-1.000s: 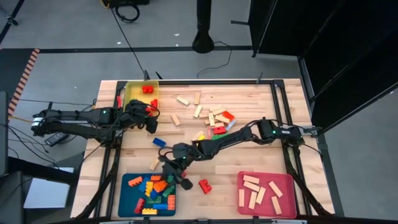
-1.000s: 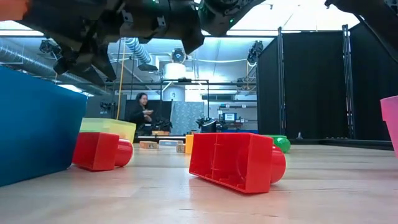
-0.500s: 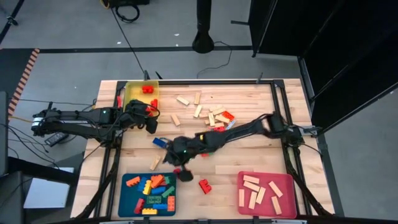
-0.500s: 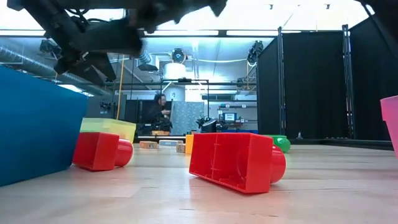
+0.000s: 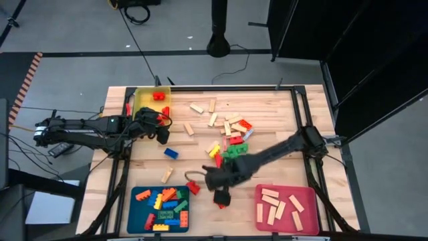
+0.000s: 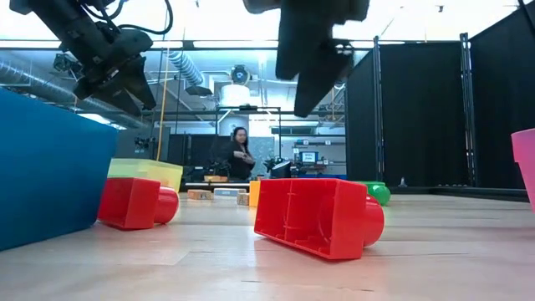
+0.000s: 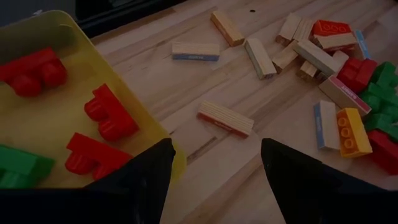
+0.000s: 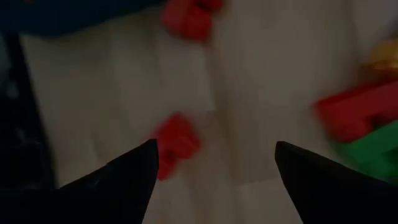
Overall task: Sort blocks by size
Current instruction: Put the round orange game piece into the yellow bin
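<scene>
Tabletop cluttered; my right gripper hangs wide and empty, red block just below it. Left gripper wide, idle. Risk: fingers nudging the block away.

The right wrist view is blurred: a red brick between the fingers has no readable studs, and another red block is cut by the edge. In the low view the blue tray and pink tray run off the sides. The person far behind is too small to make out.
</scene>
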You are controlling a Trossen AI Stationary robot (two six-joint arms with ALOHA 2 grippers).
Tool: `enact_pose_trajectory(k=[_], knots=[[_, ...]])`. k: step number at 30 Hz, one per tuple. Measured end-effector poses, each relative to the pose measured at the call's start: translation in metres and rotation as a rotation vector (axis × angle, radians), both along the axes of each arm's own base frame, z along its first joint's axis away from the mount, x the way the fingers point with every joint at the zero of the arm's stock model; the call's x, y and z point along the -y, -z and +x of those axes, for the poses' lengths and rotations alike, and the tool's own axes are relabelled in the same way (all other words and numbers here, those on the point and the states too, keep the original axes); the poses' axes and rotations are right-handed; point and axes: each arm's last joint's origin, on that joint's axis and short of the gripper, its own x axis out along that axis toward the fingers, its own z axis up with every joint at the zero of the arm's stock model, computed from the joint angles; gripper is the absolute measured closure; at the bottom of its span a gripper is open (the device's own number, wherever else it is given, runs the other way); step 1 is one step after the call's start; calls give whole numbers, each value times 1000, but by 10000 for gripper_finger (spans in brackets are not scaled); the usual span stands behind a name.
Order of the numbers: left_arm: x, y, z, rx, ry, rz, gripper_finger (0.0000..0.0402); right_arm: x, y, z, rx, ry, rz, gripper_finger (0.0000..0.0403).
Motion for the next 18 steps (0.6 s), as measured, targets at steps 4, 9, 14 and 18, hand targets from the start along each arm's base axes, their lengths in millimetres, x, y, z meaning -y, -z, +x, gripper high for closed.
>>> enact_pose_trajectory(k=[4, 9, 14, 18], knots=[[0, 0, 0, -10, 13, 11, 149, -15, 0, -5, 34, 125, -46, 71], [0, 0, 0, -9, 24, 0, 149, -22, 2, -8, 65, 207, -63, 71], [0, 0, 0, -10, 26, -1, 149, -35, 19, -11, 95, 272, 22, 71], [0, 0, 0, -10, 27, -1, 149, -44, 33, -16, 105, 329, 75, 71]])
